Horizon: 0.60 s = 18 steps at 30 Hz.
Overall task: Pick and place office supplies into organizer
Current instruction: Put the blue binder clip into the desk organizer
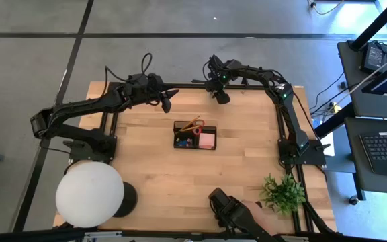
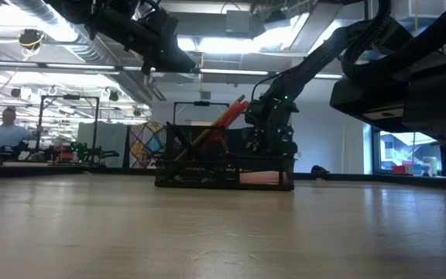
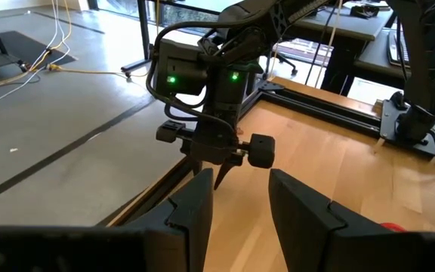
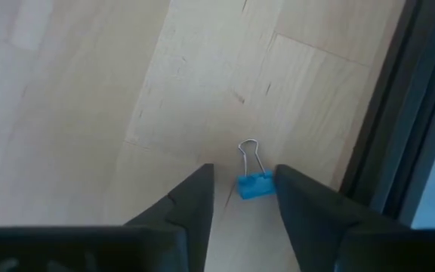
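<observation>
1. The right claw (image 4: 240,198) is low over the far edge of the pale wooden bench (image 1: 153,175), its two dark fingers spread, with a small blue binder clip (image 4: 254,183) between the tips. I cannot tell whether the fingers touch it.
2. The clip has a bright blue folded body and thin silver wire handles; it lies on the wood, close beside the dark frame rail that borders the bench.
3. The left claw (image 3: 240,208) hovers above the far part of the bench, fingers parted and holding nothing, and its wrist view faces the right claw.
4. Near the bench's middle, well apart from both claws, sits the small black rectangular organizer tray (image 1: 195,135) with divided compartments.
5. Inside it, red-handled scissors (image 1: 193,124) stand tilted in the far compartment, and a pink square sticky-note block (image 1: 207,140) fills the near right one.
6. On the near side stand a large white round lamp (image 1: 89,193) and a green plant (image 1: 284,192).
</observation>
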### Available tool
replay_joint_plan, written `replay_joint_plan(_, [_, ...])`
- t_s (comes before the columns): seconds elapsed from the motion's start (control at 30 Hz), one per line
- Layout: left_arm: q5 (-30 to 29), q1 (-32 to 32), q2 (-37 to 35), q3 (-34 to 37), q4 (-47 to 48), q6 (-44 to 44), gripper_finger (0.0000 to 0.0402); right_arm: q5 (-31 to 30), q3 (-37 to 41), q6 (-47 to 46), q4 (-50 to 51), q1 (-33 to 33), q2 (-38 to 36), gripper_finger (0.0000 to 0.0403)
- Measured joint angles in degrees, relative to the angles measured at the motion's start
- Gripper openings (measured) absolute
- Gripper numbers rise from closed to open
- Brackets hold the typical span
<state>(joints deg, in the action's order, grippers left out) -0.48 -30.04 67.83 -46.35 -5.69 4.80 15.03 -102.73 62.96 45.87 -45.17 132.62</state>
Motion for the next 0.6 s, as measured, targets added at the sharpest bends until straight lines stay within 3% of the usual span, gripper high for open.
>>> replay_joint_plan(0.6, [0.0, 0.0, -0.01, 0.0, 0.04, 0.47, 0.0125, -1.2, -0.03, -0.2, -0.48, 0.04, 0.0, 0.0058])
